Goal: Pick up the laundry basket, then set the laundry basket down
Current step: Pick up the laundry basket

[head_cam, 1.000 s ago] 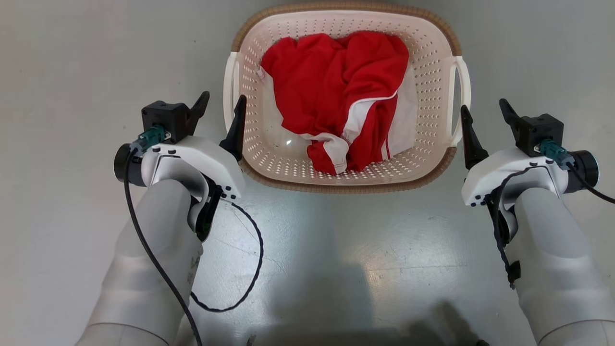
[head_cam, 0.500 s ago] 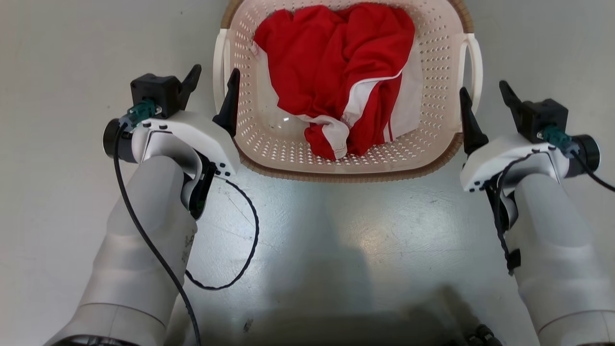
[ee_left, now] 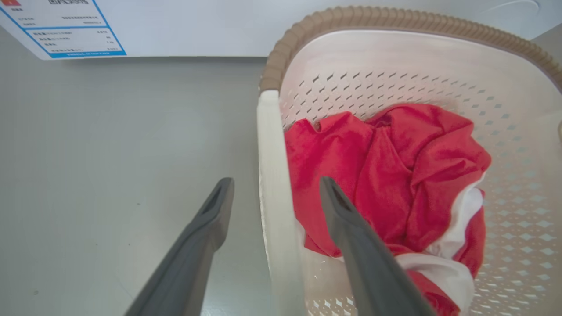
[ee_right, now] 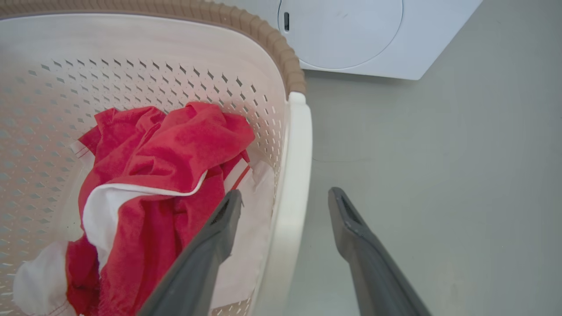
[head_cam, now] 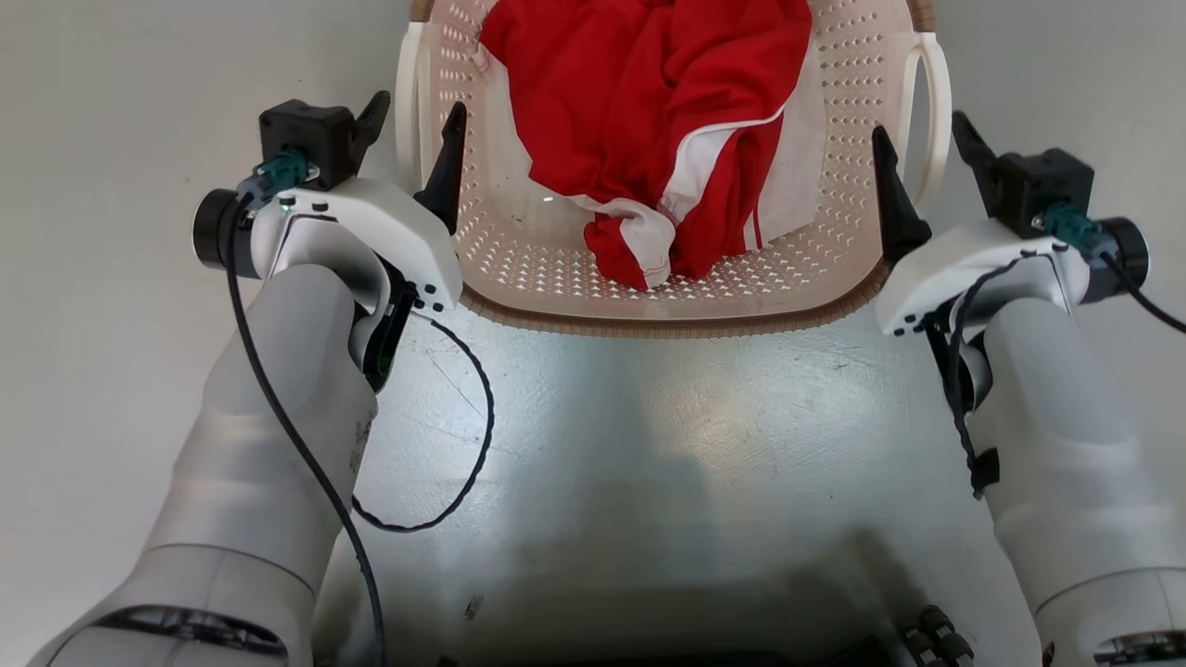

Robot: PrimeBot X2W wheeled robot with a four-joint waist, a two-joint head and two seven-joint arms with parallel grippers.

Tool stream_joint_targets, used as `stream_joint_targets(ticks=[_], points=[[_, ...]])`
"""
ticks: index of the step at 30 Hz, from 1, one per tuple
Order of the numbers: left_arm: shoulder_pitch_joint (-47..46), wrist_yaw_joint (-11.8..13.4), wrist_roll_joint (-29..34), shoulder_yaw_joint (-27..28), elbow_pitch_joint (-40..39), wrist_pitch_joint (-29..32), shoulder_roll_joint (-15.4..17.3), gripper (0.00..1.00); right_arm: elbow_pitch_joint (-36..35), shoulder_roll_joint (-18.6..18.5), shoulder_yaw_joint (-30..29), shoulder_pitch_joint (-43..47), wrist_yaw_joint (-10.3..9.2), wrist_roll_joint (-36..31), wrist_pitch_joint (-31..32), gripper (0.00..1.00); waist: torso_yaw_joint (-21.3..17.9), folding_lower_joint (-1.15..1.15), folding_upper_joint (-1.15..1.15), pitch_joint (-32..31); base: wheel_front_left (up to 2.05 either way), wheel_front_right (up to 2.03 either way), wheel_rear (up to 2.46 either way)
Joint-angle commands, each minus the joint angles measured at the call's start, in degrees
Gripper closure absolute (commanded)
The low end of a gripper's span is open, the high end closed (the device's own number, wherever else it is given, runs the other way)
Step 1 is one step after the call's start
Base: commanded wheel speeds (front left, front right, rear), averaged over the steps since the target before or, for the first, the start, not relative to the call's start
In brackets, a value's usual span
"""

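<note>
The laundry basket (head_cam: 667,324), cream-white and perforated with a brown rim, stands on the grey floor at the top middle of the head view. A red and white garment (head_cam: 667,120) lies in it. My left gripper (head_cam: 417,116) is open and straddles the basket's left loop handle (head_cam: 408,102), one finger outside and one inside the basket. In the left wrist view the white handle (ee_left: 270,175) runs between the fingers of that gripper (ee_left: 276,184). My right gripper (head_cam: 920,134) is open too and straddles the right handle (head_cam: 936,102); the right wrist view shows that handle (ee_right: 298,166) inside the gripper (ee_right: 285,195).
A white washing machine (ee_right: 351,35) stands just beyond the basket, and its panel bears a blue-framed label (ee_left: 66,26). Grey floor (head_cam: 649,463) spreads between my forearms, with a loose black cable (head_cam: 463,463) hanging from the left wrist.
The head camera has tilted, so the basket sits higher in the picture. Both open grippers have moved lower over the basket's side handles.
</note>
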Motion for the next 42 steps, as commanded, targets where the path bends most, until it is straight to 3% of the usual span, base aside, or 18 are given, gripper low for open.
stream_joint_targets(ticks=[1,33,34,35,36,42], points=[[0.2,-0.3,0.7,0.5,0.2,-0.3,1.7,0.0,-0.2,0.6,1.3,1.1,0.34,0.8,-0.6,0.0,-0.2,0.0,0.0,0.2,0.0,0.0,0.0],[-2.6,-0.3,1.4,0.0,3.5,-0.3,1.9,0.0,3.4,0.6,3.8,-1.9,0.34,4.5,-0.6,0.0,-0.9,0.0,0.0,1.5,0.0,0.0,0.0],[-2.6,-0.3,1.4,-0.1,3.3,-0.3,1.9,0.25,3.4,0.6,4.0,-1.9,0.34,4.6,-0.6,0.81,-0.9,0.0,0.0,1.5,0.0,0.0,0.0],[-2.5,-0.3,1.6,-0.5,3.7,-0.3,1.9,0.73,3.4,0.6,4.2,-1.9,0.34,4.6,-0.6,1.0,-1.0,0.0,0.0,1.5,0.0,0.0,0.0],[-2.5,-0.3,1.6,-1.0,4.0,-0.3,1.9,1.0,3.8,0.6,4.3,-1.8,0.34,5.0,-0.6,1.0,-1.0,0.0,0.0,1.5,0.0,0.0,0.0],[-2.5,-0.3,1.2,-1.5,3.2,-0.3,1.9,1.0,4.8,0.6,4.3,-1.8,0.34,5.5,-0.6,1.0,-0.8,0.0,0.0,1.5,0.0,0.0,0.0]])
